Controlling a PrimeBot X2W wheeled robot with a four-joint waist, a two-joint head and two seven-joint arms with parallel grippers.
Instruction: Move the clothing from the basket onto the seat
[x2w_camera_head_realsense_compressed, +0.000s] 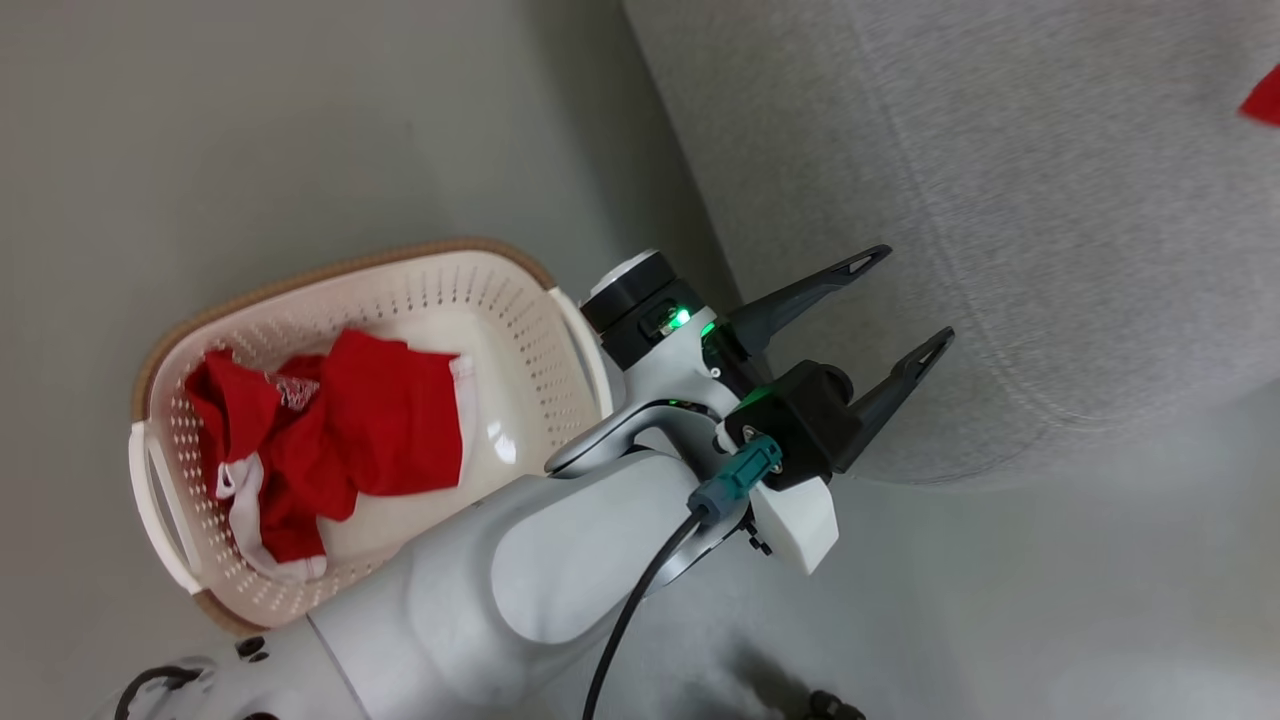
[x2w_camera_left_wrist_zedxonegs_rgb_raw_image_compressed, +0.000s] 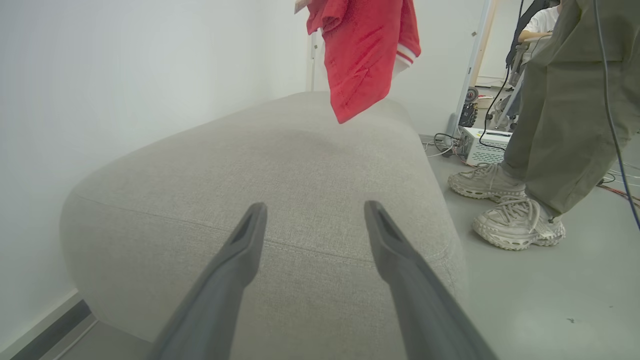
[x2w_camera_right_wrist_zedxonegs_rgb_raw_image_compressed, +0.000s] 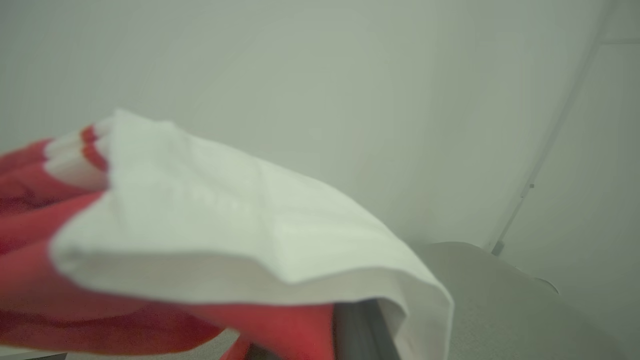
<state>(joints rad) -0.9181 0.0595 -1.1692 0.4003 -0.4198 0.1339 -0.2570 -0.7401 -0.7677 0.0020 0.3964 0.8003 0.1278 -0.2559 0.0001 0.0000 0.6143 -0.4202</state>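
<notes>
Red garment (x2w_camera_head_realsense_compressed: 340, 430) seen crumpled inside basket (x2w_camera_head_realsense_compressed: 330, 270), left of head view. Left gripper (x2w_camera_head_realsense_compressed: 917, 292) pointed at seat (x2w_camera_head_realsense_compressed: 1050, 200) end, centre of frame, jaws spread wide, nothing gripped. Second red garment (x2w_camera_left_wrist_zedxonegs_rgb_raw_image_compressed: 362, 55) hung above seat, top centre of left wrist view, clamped in closed right gripper (x2w_camera_right_wrist_zedxonegs_rgb_raw_image_compressed: 357, 327), white panel draped over fingers.

Edge-cut red scrap (x2w_camera_head_realsense_compressed: 1263, 98), probably clothing
</notes>
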